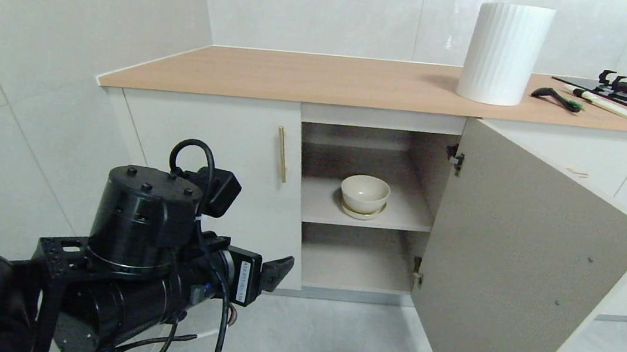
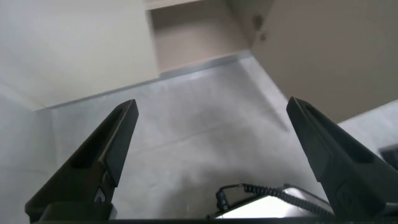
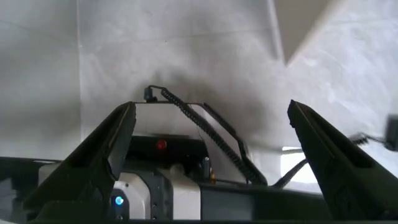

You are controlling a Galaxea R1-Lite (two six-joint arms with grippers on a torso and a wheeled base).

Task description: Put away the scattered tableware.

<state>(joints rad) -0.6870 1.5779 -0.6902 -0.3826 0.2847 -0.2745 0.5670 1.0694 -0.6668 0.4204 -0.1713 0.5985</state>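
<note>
While L pincer point(image 2: 211, 104) wide — bowl point(image 1: 365, 192) on shelf point(image 1: 405, 211)

1 cream bowl point(image 1: 365, 192) stands upright, mouth up and empty, on 1 small saucer point(image 1: 361, 213) of the same colour, whose rim shows around the bowl's base from 4 to 8 o'clock. The pair rests mid-shelf on the open cabinet's upper shelf point(image 1: 406, 213), just toward 3 o'clock from the head view's centre.
</note>
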